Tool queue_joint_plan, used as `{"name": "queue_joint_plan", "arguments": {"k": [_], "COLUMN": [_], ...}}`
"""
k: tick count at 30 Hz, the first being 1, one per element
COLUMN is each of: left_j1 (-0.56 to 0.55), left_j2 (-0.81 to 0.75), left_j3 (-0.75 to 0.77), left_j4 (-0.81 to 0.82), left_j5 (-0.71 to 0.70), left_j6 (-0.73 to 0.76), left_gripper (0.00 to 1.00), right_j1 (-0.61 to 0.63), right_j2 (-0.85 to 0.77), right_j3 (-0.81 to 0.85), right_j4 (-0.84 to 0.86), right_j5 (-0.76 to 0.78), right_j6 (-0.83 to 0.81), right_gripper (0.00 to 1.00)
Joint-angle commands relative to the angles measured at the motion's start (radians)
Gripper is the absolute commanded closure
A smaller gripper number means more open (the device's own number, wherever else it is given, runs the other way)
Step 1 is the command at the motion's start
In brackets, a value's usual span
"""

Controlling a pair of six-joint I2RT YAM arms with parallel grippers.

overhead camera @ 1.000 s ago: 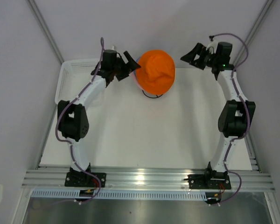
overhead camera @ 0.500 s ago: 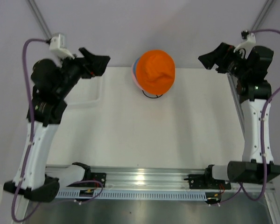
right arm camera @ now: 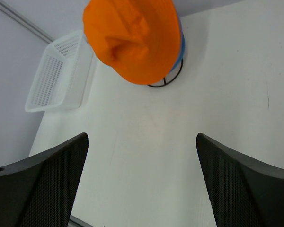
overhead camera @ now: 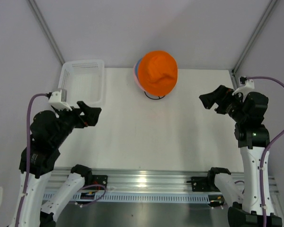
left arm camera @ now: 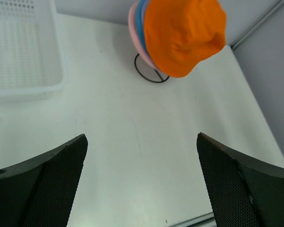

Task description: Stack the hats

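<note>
The hats sit stacked on a black wire stand (overhead camera: 154, 97) at the back middle of the table. The orange hat (overhead camera: 157, 71) is on top. Only the rims of a blue hat (overhead camera: 138, 70) and a pink hat (overhead camera: 135, 78) peek out at its left side. The left wrist view shows the orange hat (left arm camera: 184, 35) with the blue rim (left arm camera: 141, 23) and the pink rim (left arm camera: 132, 28). My left gripper (overhead camera: 94, 116) (left arm camera: 142, 137) hangs open and empty over the near left of the table. My right gripper (overhead camera: 206, 103) (right arm camera: 142, 136) is open and empty at the right, well short of the orange hat (right arm camera: 132, 40).
A white mesh basket (overhead camera: 66, 78) (left arm camera: 38, 87) (right arm camera: 57, 80) stands at the back left corner. Grey walls close in the table on three sides. A metal rail (overhead camera: 146, 182) runs along the near edge.
Both arms have drawn back from beside the hats toward the near edge and lifted. The basket is now uncovered. The hat stack has not moved and both grippers stayed open.
</note>
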Motion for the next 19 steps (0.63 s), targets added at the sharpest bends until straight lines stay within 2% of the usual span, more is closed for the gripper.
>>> {"name": "queue_joint_plan", "arguments": {"k": [1,13,19], "left_j1": [0.003,0.003,0.003], "left_j2": [0.011,0.041,0.022], "left_j3": [-0.016,-0.031,-0.045], "left_j4": [-0.04,0.002,-0.006], "left_j5": [-0.02,-0.032,-0.106], "left_j6": [0.057,0.039,0.014], "left_gripper": [0.0,0.01,0.0], "right_j1": [0.01,0.019,0.02], "right_j2": [0.007,0.046,0.025], "right_j3": [-0.021,0.019,0.028], "right_j4": [-0.04,-0.046,-0.037], "right_j5": [0.038,0.053,0.09], "right_j6": [-0.006,-0.03,-0.07], "right_gripper": [0.0,0.01,0.0]}}
